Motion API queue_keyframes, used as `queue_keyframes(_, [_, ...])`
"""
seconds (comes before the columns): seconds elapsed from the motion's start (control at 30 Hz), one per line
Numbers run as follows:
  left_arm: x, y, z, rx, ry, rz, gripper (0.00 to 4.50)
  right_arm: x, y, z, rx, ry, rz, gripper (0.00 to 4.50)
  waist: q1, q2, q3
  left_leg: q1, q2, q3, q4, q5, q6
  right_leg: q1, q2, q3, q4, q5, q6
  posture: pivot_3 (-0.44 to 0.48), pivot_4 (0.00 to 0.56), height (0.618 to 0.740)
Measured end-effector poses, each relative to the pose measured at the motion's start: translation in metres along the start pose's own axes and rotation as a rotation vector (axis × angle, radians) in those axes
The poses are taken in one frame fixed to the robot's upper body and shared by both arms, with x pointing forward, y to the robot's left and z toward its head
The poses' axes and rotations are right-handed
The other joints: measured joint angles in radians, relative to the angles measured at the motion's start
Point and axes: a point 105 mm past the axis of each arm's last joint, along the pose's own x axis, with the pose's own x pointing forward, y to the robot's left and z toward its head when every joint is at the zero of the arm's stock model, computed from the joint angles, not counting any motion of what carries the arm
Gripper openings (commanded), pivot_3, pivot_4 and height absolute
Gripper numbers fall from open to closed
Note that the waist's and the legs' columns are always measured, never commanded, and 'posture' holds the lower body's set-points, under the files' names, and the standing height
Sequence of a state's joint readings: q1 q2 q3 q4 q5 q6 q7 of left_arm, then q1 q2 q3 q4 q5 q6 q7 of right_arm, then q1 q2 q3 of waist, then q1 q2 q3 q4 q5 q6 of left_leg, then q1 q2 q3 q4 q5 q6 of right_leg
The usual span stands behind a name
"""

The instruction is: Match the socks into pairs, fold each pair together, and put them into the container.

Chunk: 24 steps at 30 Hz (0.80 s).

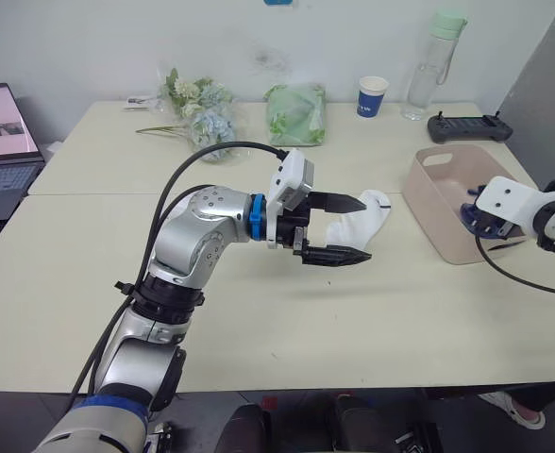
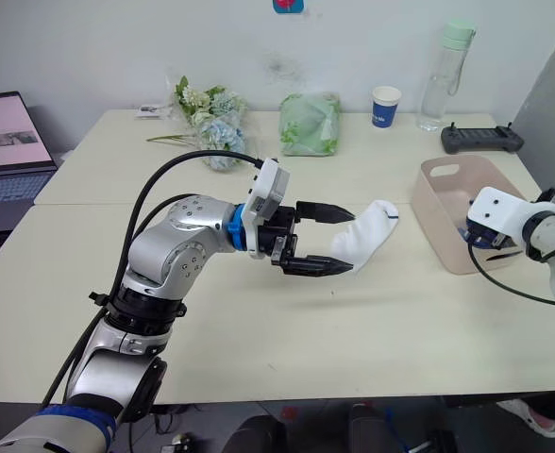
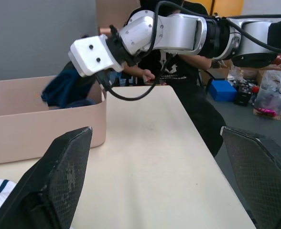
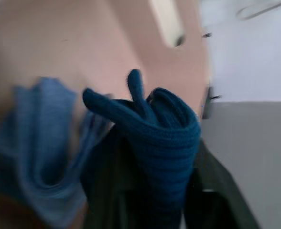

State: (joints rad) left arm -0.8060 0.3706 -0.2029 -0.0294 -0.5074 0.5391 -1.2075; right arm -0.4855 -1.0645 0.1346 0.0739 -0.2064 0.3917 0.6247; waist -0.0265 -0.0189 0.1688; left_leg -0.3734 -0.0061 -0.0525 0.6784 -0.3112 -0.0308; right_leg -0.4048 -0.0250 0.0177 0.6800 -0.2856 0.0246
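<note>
A white sock (image 1: 370, 215) lies flat on the table's middle, its toe toward the container. My left gripper (image 1: 363, 227) hovers well above the table, open, pointing sideways, with nothing held. The pink container (image 1: 435, 200) stands at the right of the table. My right gripper (image 1: 476, 217) is inside it, shut on a folded navy sock (image 4: 164, 143) that hangs between its fingers. A light blue sock (image 4: 35, 138) lies in the container beside the navy one.
Along the far edge stand a blue paper cup (image 1: 373, 96), a clear water bottle (image 1: 431, 66), a black controller (image 1: 468, 126), a green bag (image 1: 296, 111) and a bunch of flowers (image 1: 202, 109). A laptop (image 1: 4, 142) sits at far left. A person (image 3: 178, 62) stands beyond the table's right end.
</note>
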Motion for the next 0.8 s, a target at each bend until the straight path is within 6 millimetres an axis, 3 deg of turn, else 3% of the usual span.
queue_keyframes(0.07, [0.0, 0.0, -0.001, -0.002, 0.001, 0.002, 4.5, -0.003, 0.005, 0.007, 0.063, -0.013, 0.049, 2.78, 0.0, 0.0, 0.0, 0.0, 0.0, 0.0, 0.0, 0.0, 0.0, 0.0, 0.0, 0.0, 0.0, 0.0, 0.0, 0.0, 0.15, 0.74])
queue_keyframes(0.23, [0.0, 0.0, -0.005, -0.011, 0.007, 0.014, 4.5, -0.024, -0.009, 0.025, 0.224, -0.047, 0.097, 4.48, 0.0, 0.001, 0.0, 0.0, 0.0, -0.001, 0.001, -0.002, 0.003, 0.0, -0.001, -0.001, 0.001, 0.001, 0.0, 0.0, 0.15, 0.74])
queue_keyframes(0.43, [-0.002, 0.002, -0.006, -0.004, 0.022, 0.028, 4.5, -0.051, -0.021, 0.034, 0.342, -0.056, 0.156, 4.48, 0.003, 0.001, 0.0, -0.001, -0.001, -0.002, 0.001, -0.002, 0.004, 0.0, -0.003, -0.002, 0.0, 0.001, 0.0, 0.0, 0.15, 0.74])
queue_keyframes(0.57, [-0.007, 0.003, -0.008, 0.009, 0.039, 0.045, 4.5, -0.063, -0.035, 0.036, 0.372, -0.077, 0.107, 4.48, 0.001, 0.001, 0.0, -0.001, -0.001, -0.002, 0.001, -0.002, 0.004, 0.0, -0.005, -0.001, 0.0, 0.001, 0.0, 0.0, 0.15, 0.74])
queue_keyframes(0.7, [-0.044, 0.014, -0.018, 0.008, 0.086, 0.198, 4.5, -0.088, -0.052, 0.075, 0.46, -0.347, -0.022, 4.48, -0.008, 0.001, 0.0, 0.001, 0.002, -0.003, 0.0, -0.002, 0.004, 0.0, -0.003, -0.002, 0.002, 0.001, 0.0, 0.0, 0.15, 0.74])
queue_keyframes(0.8, [-0.081, 0.019, -0.027, 0.016, 0.138, 0.34, 4.5, -0.094, -0.031, 0.094, 0.482, -0.462, -0.023, 4.48, -0.002, 0.001, 0.0, 0.001, 0.002, -0.006, 0.0, -0.002, 0.004, 0.0, -0.003, -0.004, 0.002, 0.001, 0.0, 0.0, 0.15, 0.74])
